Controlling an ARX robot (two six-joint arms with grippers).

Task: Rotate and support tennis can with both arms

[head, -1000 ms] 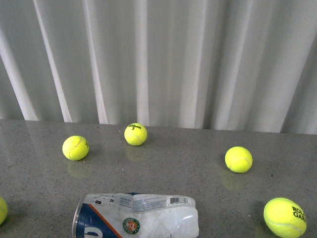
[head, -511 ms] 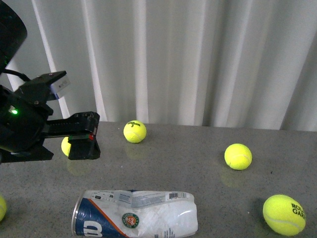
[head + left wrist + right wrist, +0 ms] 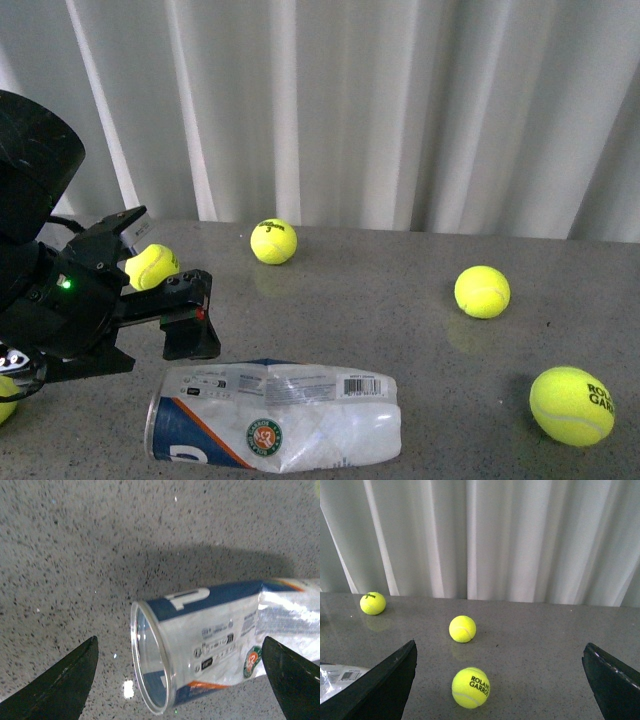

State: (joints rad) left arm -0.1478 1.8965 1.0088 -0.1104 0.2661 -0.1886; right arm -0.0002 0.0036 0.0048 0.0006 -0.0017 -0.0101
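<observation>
The tennis can (image 3: 275,420) lies on its side on the grey table near the front edge, its silver rim to the left and its crumpled clear end to the right. My left gripper (image 3: 188,322) is open and hovers just above and behind the can's rim end. In the left wrist view the can (image 3: 215,630) lies between the spread fingers of the left gripper (image 3: 179,647), with its open mouth in view. My right gripper (image 3: 500,650) is open and empty, out of the front view. A corner of the can (image 3: 335,677) shows beside it.
Yellow tennis balls lie around the grey speckled table (image 3: 360,300): one behind my left arm (image 3: 150,266), one at the back (image 3: 273,241), one at the right (image 3: 482,291), one at the front right (image 3: 572,405). A white curtain (image 3: 400,110) hangs behind.
My left arm has come into the front view from the left and has moved down and right toward the can's rim end. The can has rolled a little toward the front.
</observation>
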